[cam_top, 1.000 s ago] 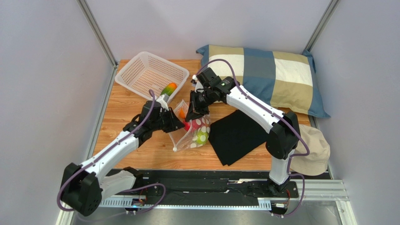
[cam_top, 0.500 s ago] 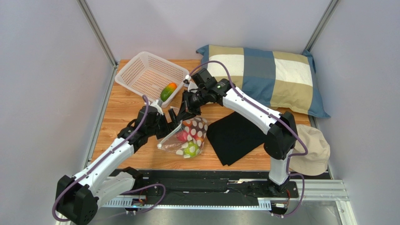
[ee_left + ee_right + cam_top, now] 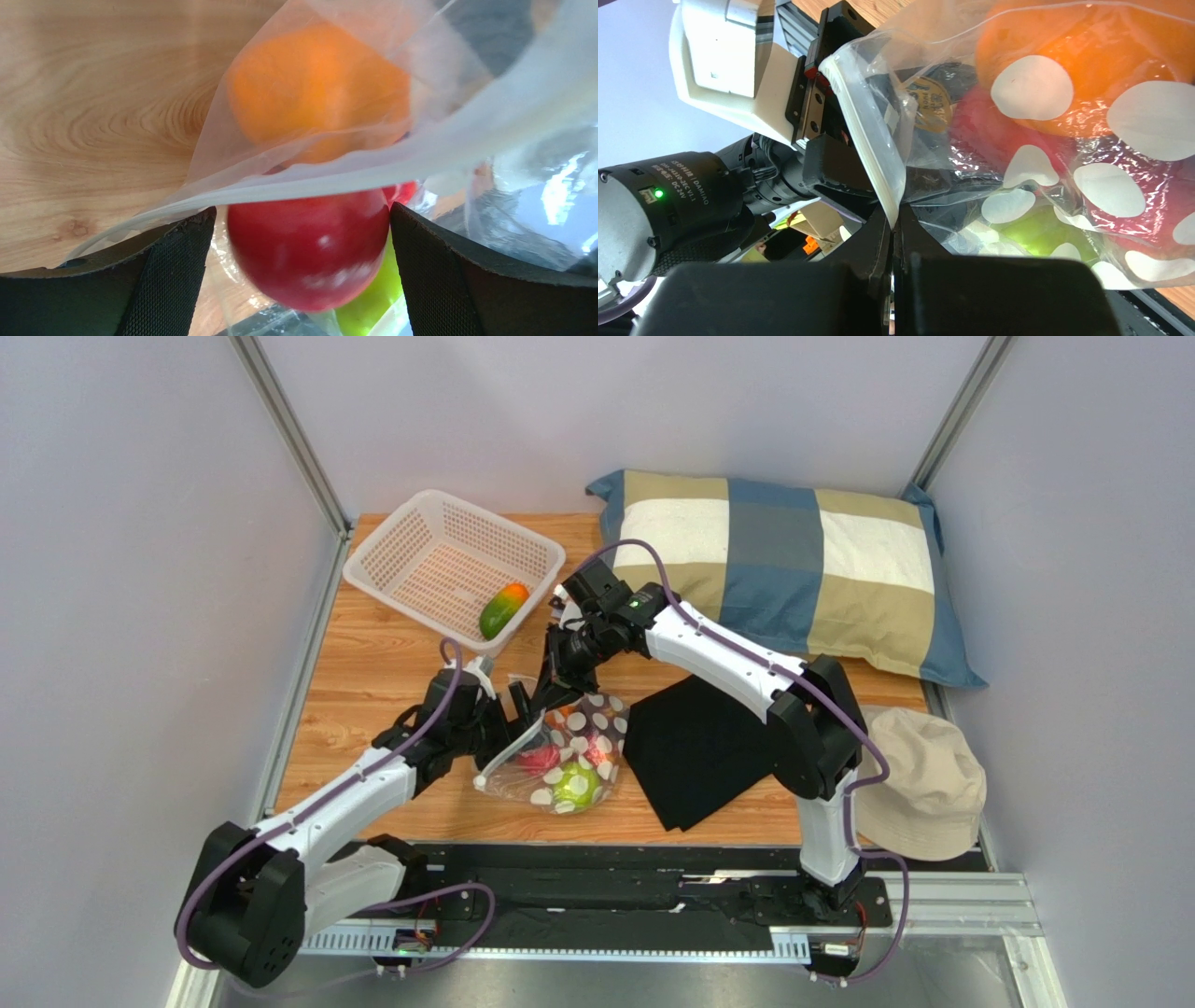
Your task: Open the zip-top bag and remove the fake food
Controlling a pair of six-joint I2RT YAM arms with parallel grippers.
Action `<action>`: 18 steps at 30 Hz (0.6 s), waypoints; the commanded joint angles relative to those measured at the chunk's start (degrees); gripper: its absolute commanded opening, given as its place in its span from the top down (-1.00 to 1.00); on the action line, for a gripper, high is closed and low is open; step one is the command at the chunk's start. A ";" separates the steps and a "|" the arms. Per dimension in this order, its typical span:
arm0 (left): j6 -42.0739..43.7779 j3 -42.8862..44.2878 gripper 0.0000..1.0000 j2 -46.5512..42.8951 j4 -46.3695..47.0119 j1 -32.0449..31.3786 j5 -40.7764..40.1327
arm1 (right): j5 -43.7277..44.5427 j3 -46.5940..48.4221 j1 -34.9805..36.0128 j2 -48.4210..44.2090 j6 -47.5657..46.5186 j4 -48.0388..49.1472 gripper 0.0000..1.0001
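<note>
Your left arm (image 3: 351,791) has pulled back toward 6 o'clock over the last second. The zip-top bag (image 3: 596,725) has slid that way with it, and your right arm (image 3: 730,651) has stretched after it toward 9.

Biggest first now. The wooden table (image 3: 365,672) carries a checked pillow (image 3: 786,567) at its 1 o'clock corner. A black cloth (image 3: 701,742) lies flat at 4 o'clock and a white lattice basket (image 3: 421,553) sits at 11. A beige hat (image 3: 919,784) rests off the table's edge at 4 o'clock, near the right arm's base.

The bag lies near the table's middle, a touch toward 6, dotted face up, just beside the cloth's 9 o'clock corner.

Your right gripper (image 3: 896,227) is clenched tight on the bag's white zip lip, at the bag's 12 o'clock. Your left gripper (image 3: 302,217) is in at the bag's 9 o'clock side, fingers spread wide. The red fruit (image 3: 309,252) fills the gap from side to side, and the zip lip stretches across just above it. I can't tell whether those fingers are actually pressing the fruit.

Now the small stuff. An orange-green fruit (image 3: 502,611) sits at the basket's 4 o'clock edge. Behind the film in the bag there's an orange fruit (image 3: 319,84) beyond the red one. A green fruit (image 3: 572,787) lies at the bag's 6 o'clock end.
</note>
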 commanded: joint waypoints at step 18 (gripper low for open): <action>6.79 6.70 1.00 -7.41 -10.25 -0.87 -2.75 | 4.46 -3.65 0.01 -5.31 -10.52 -2.86 1.00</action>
